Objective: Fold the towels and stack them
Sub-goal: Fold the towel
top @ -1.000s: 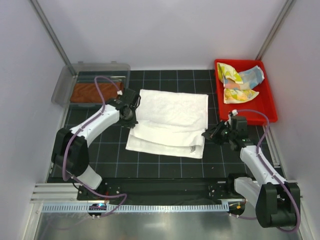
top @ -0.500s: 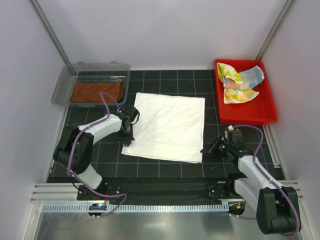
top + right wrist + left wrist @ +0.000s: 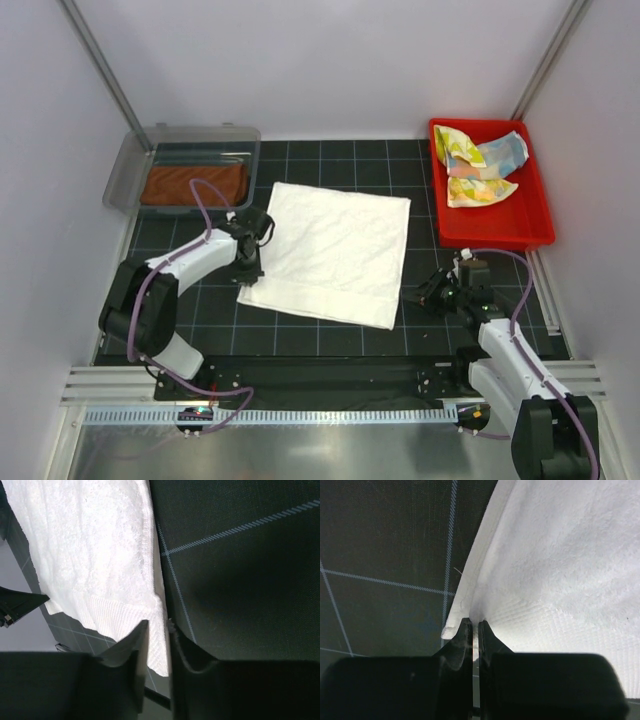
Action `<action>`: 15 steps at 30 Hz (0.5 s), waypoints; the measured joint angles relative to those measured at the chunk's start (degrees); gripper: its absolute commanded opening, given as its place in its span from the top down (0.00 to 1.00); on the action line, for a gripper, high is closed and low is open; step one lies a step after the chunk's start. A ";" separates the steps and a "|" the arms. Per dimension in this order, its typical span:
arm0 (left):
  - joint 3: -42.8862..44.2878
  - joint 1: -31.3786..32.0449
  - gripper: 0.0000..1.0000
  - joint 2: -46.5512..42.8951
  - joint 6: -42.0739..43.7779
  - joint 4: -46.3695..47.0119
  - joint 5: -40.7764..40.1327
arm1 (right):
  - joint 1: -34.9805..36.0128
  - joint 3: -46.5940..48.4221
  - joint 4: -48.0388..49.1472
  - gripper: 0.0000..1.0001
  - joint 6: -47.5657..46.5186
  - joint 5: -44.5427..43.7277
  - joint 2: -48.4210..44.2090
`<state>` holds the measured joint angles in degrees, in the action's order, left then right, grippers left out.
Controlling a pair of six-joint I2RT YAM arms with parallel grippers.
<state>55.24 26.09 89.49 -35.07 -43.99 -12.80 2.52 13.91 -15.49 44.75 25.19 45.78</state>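
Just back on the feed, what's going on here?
Both arms are at the white towel, folded flat on the mat. The left gripper pinches its near-left corner; the right gripper sits at the near-right corner, jaws slightly apart. A brown towel lies in the clear bin, patterned ones in the red tray.

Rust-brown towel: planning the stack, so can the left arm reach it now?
Likely not yet: the left gripper is shut on the white towel's edge. Once it lets go, the way to the rust-brown towel looks free.
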 measured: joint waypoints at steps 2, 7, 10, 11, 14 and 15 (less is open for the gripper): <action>-0.66 -0.33 1.00 0.68 -0.50 0.72 -0.31 | 0.00 -0.11 -0.02 0.54 0.70 0.09 -0.04; -3.13 -0.33 0.83 2.38 -1.20 2.43 -0.72 | 0.81 -0.11 -0.33 0.44 0.46 0.57 -0.04; -3.19 -0.35 0.66 2.38 -1.73 2.14 -1.42 | 1.66 -0.13 -0.50 0.45 0.50 0.55 0.07; -3.21 -0.35 0.54 2.38 -1.77 1.95 -1.77 | 1.92 -0.28 -0.17 0.46 0.68 0.55 0.20; -3.67 -0.66 0.53 1.79 -2.08 1.11 -2.84 | 2.64 -0.76 -0.02 0.47 1.20 0.24 0.90; -3.89 -0.76 0.54 1.55 -2.19 1.29 -2.67 | 2.73 -0.76 -0.22 0.47 1.20 -0.15 0.98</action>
<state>51.35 25.32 91.05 -37.26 -42.70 -15.46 5.26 13.15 -15.70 45.95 25.04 46.76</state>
